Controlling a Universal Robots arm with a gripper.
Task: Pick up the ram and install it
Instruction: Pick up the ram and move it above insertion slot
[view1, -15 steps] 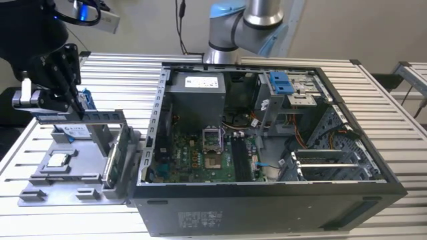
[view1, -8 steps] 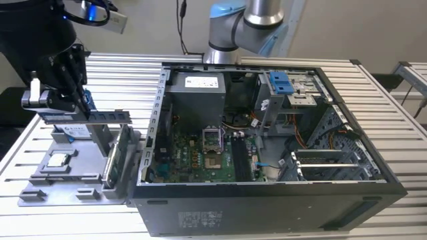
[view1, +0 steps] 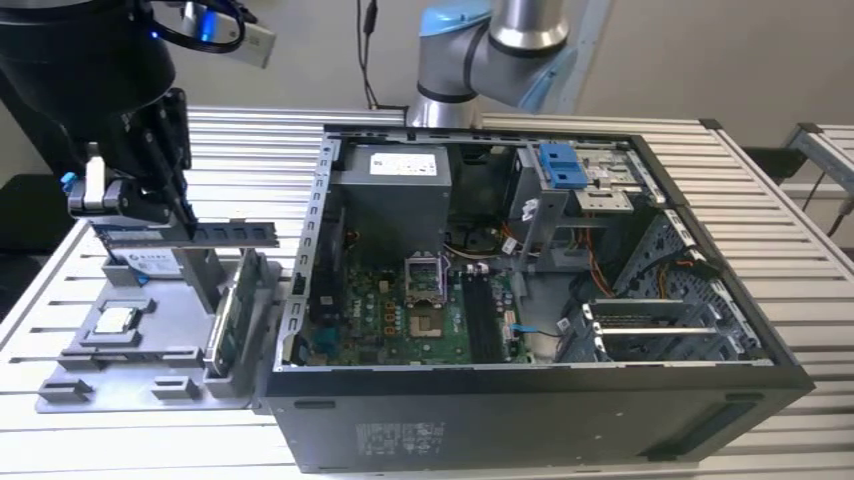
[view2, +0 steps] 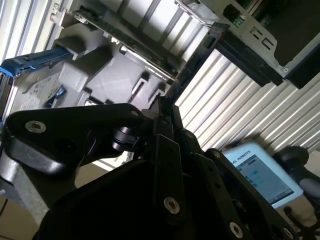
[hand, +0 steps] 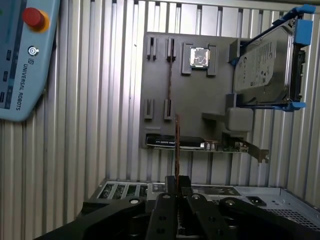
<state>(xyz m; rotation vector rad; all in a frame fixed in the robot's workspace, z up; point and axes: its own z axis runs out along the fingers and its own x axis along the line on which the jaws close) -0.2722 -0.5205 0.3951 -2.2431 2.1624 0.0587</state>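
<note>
My gripper (view1: 179, 222) hangs over the gray fixture plate (view1: 134, 372), which lies near the table's (view1: 790, 262) edge on the exterior view's left. My fingers (hand: 184, 187) are pinching the ram (view1: 238, 233) near its middle, so the stick reaches out level on both sides of them, one end toward the open computer case (view1: 534, 425) in the middle of the table.

In the first wrist view the ram (hand: 177, 145) shows edge-on as a thin dark line running away from my fingers across the plate. In the second wrist view it is a long black strip (view2: 195, 61) leaving my fingers at a slant. I cannot tell whether its lower edge clears the gray post under it.

On the plate below me sit a processor (view1: 115, 320), a silver hard drive (hand: 262, 62) in a blue bracket, and a green circuit board (view1: 224, 325) standing on edge at the side nearest the case.

The case lies on its side with its green motherboard (view1: 400, 322) facing up. A pale blue teach pendant (hand: 20, 65) rests on the slatted table near the plate.
</note>
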